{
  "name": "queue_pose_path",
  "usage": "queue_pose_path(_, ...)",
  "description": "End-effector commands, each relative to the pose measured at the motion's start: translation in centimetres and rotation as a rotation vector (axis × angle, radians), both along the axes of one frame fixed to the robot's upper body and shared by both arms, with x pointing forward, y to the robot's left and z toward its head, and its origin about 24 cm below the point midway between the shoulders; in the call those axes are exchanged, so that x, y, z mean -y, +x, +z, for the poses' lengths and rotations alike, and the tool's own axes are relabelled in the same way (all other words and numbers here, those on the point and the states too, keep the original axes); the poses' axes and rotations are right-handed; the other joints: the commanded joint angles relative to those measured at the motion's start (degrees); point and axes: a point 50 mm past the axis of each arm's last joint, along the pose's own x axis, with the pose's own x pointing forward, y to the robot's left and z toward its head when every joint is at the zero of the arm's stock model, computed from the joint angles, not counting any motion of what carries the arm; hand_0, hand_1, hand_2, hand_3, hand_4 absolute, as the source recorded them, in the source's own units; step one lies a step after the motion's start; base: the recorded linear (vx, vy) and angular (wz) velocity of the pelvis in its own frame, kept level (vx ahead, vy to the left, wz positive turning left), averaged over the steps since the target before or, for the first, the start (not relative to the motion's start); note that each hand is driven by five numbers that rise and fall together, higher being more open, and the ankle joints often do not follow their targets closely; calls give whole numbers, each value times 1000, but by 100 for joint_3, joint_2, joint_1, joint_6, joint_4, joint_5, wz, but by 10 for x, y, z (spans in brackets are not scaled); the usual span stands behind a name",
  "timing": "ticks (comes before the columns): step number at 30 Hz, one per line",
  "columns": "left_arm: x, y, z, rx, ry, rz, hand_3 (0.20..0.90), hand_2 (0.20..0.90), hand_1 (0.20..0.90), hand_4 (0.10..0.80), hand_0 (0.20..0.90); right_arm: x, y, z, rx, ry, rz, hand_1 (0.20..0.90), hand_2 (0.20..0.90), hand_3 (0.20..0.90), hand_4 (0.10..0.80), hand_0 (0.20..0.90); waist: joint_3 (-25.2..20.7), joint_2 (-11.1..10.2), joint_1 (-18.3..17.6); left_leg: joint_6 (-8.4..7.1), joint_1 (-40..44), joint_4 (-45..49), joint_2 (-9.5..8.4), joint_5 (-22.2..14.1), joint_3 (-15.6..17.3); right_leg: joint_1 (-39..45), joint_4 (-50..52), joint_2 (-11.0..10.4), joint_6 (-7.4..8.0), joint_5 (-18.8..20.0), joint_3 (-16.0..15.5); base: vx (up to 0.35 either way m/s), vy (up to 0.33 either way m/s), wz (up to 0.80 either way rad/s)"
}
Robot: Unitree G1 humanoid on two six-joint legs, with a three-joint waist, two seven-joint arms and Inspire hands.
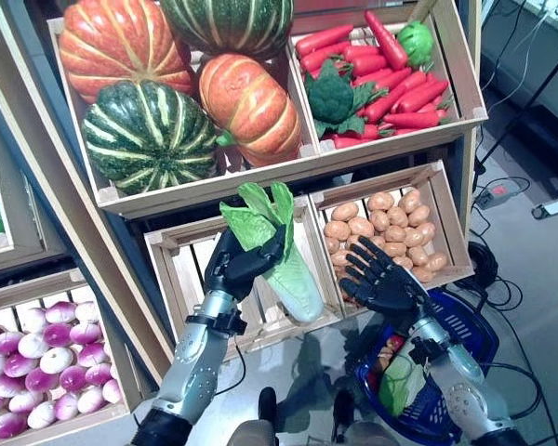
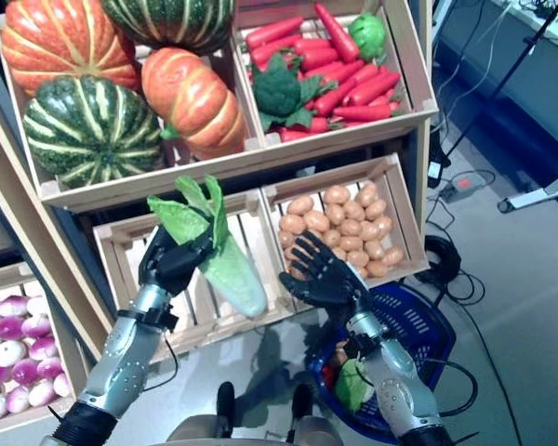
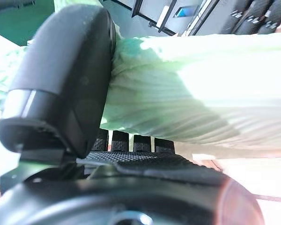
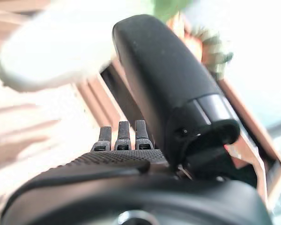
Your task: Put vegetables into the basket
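A pale green napa cabbage (image 1: 284,251) with dark green leaves is held in the air in front of the empty middle crate (image 1: 188,279); my left hand (image 1: 240,265) is shut on its leafy upper part. In the left wrist view the thumb (image 3: 70,89) presses the cabbage (image 3: 192,89) against the fingers. My right hand (image 1: 383,283) hovers open, fingers spread, just right of the cabbage's white base and over the front of the potato crate (image 1: 428,175). The blue basket (image 1: 465,330) stands on the floor at lower right, under the right forearm, with vegetables inside it.
The upper crates hold large pumpkins (image 1: 149,135) on the left and carrots (image 1: 391,79) with broccoli (image 1: 330,93) on the right. Potatoes (image 1: 381,232) fill the middle right crate. Purple-white turnips (image 1: 37,362) lie in the lower left crate. Cables and a power strip (image 1: 498,195) lie on the floor at right.
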Motion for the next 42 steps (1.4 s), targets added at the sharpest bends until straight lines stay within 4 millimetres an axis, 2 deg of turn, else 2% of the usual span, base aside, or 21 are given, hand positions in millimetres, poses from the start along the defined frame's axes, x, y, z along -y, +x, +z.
queue_pose_path(1,3,3,38,212,-24,-68,300,300,300,400,300,-19,1,34,164,160,246,900,900,900,800,900,-762,-226,19,-131,16,8,-57,-408,-72,161,56,-326,168,22,-143,32,9,1)
queue_pose_path(6,8,2,43,239,-19,-110,300,300,300,400,300,-32,-4,37,139,206,430,900,900,900,800,900,-880,-272,62,-133,73,8,-58,-457,-89,216,26,-336,189,19,-159,34,1,0)
queue_pose_path(17,14,1,46,261,-13,-166,300,300,300,400,300,-41,-12,33,89,174,571,900,900,900,800,900,-971,-273,40,-135,108,8,-22,-477,-73,216,5,-339,215,20,-103,3,0,0)
queue_pose_path(24,23,-2,47,271,-9,-258,300,300,300,400,300,-45,-13,22,1,113,557,900,900,900,800,900,-998,-257,24,-135,130,8,3,-480,-60,220,5,-352,227,18,-74,0,0,0)
queue_pose_path(31,44,-10,46,286,2,-476,300,300,300,400,300,-57,-18,20,-34,188,643,900,900,900,800,900,-1036,-226,22,-133,133,8,21,-469,-45,210,5,-360,252,31,-46,0,0,0)
queue_pose_path(36,52,-14,48,310,6,-558,300,300,300,400,300,-62,-20,14,-69,172,660,900,900,900,800,900,-1085,-203,15,-129,123,8,26,-460,-34,195,5,-373,268,38,-20,3,4,-1)
queue_pose_path(40,49,-14,50,318,17,-542,300,300,300,400,300,-56,-17,8,-96,82,577,900,900,900,800,900,-1114,-204,-6,-137,117,8,30,-458,-33,177,5,-368,278,47,8,0,0,0)
queue_pose_path(42,48,-14,50,320,13,-534,300,300,300,400,300,-50,-13,6,-124,29,477,900,900,900,800,900,-1119,-208,-28,-138,110,8,40,-448,-26,161,5,-370,283,57,19,-4,-2,-3)
